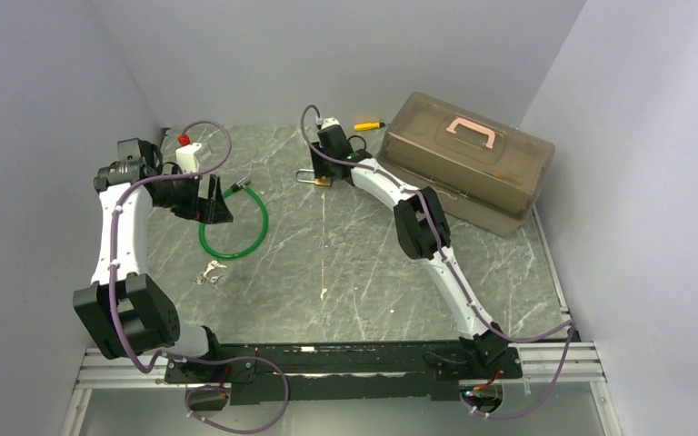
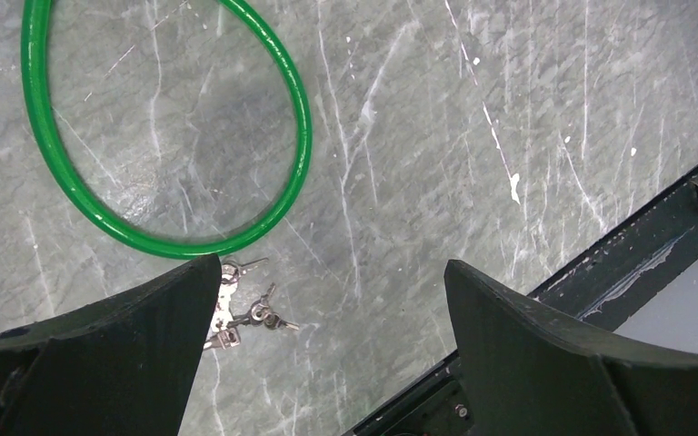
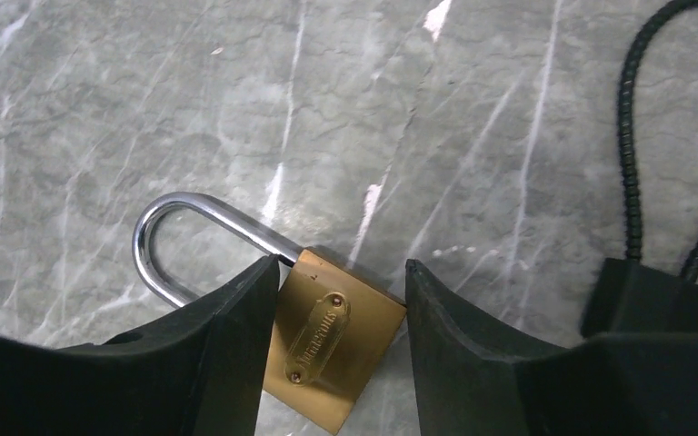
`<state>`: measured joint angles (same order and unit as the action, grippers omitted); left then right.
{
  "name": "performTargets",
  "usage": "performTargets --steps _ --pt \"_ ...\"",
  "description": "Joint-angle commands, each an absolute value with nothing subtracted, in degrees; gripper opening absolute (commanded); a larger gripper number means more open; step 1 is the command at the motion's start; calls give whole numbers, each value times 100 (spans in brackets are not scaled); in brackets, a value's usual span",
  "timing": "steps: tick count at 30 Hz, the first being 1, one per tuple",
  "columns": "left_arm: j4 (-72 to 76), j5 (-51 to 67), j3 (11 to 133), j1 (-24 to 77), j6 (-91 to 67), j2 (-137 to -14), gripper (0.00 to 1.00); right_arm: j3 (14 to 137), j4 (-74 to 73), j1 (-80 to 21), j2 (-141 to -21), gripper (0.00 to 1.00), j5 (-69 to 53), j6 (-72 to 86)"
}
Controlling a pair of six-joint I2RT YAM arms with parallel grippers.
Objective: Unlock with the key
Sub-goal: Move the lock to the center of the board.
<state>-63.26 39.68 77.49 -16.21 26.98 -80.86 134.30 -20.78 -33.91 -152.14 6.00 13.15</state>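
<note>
Two arms working: right gripper (image 3: 341, 268) straddles the padlock (image 3: 332, 341), though I can't tell if it's clamped. Left gripper (image 2: 332, 272), jaws wide apart, should pinch the key (image 2: 259, 314) next.

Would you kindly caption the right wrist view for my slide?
Right gripper straddles a small brass padlock on grey marbled tabletop.

**Contents of the grey marble-patterned tabletop (image 1: 354, 272), by count.**
- Two white-and-black robot arms: left arm (image 1: 127, 222), right arm (image 1: 377, 186).
- One small steel-shackled brass padlock (image 3: 332, 341).
- One green plastic-coated cable loop (image 2: 304, 127).
- One cluster of tiny pale silvery metal keys (image 2: 253, 313); the number of keys in it is not resolvable.
- One yellow-and-black stick-shaped tool (image 1: 369, 125).
- One black cord loop (image 3: 627, 118) with one small black block (image 3: 645, 295).
- One translucent brown plastic case (image 1: 473, 173) bearing one pink handle (image 1: 471, 132).
</note>
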Motion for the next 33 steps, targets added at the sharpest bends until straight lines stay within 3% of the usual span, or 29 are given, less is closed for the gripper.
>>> performTargets --steps 1,7,11,21,33 --pt "-6276 4249 7730 -1652 2603 -7878 99 12881 -2355 -3684 -14881 49 669 1507" --pt "-6337 4306 7792 -1652 2602 -7866 99 12170 -2188 -3908 -14450 48 238 1893" --pt "-6303 4320 7726 -1651 2603 -7821 99 12050 -2143 -3990 -14254 52 168 2001" --pt "-6363 4399 7700 -1652 2689 -7866 99 13173 -2436 -3360 -14382 72 990 1797" --pt "-6338 4420 7662 -1652 2700 -7967 99 13554 -2187 -2756 -14909 76 1130 1324"
